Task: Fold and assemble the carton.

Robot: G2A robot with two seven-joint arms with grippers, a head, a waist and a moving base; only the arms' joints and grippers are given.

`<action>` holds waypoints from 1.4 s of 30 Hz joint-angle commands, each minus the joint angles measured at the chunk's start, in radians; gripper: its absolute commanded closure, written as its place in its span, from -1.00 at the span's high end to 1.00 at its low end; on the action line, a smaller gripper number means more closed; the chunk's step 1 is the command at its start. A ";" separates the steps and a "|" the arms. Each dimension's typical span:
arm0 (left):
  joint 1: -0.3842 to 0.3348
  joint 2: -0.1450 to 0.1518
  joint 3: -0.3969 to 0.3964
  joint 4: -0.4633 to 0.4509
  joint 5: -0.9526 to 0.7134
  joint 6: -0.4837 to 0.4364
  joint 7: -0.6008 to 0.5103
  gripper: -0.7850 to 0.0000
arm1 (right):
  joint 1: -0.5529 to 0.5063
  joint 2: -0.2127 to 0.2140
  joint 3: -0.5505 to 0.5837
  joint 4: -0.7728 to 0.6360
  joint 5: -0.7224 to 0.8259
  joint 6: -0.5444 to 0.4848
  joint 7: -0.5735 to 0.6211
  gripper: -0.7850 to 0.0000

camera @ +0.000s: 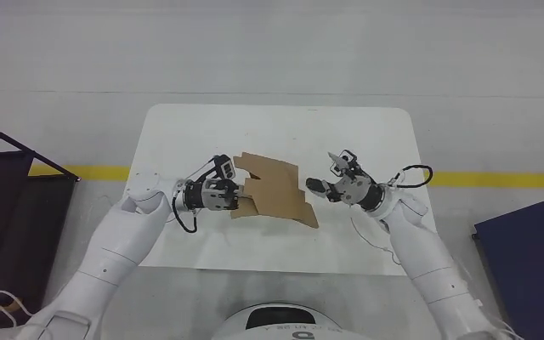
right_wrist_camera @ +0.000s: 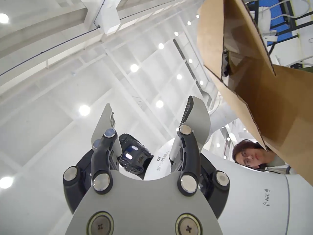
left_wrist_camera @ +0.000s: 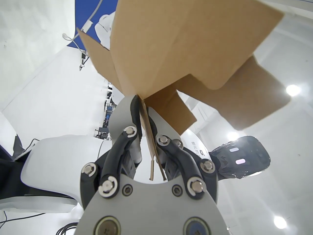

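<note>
Carton edge between left jaws

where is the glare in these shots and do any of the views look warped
Top view: even light, no glare on the table or carton, no warping. Left wrist view: ceiling lamps flare as bright spots beside the carton; straight lines bow from the wide lens. Right wrist view: rows of lamps glare behind the right gripper; the beams curve.

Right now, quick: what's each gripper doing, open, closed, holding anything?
Left gripper: closed on an edge of the carton.
Right gripper: open, holding nothing.
</note>
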 commanded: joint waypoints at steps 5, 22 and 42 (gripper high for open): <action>0.001 0.002 -0.029 -0.005 -0.041 -0.001 -0.012 -1.00 | -0.020 0.021 0.042 -0.029 -0.153 -0.046 -0.011 0.40; 0.011 -0.005 0.007 -0.067 -0.026 0.019 -0.017 -1.00 | -0.019 0.017 -0.035 -0.059 -0.187 -0.067 -0.042 0.33; 0.017 -0.002 0.023 -0.080 0.056 0.029 -0.001 -1.00 | -0.064 0.029 -0.013 -0.127 -0.202 -0.144 0.053 -0.13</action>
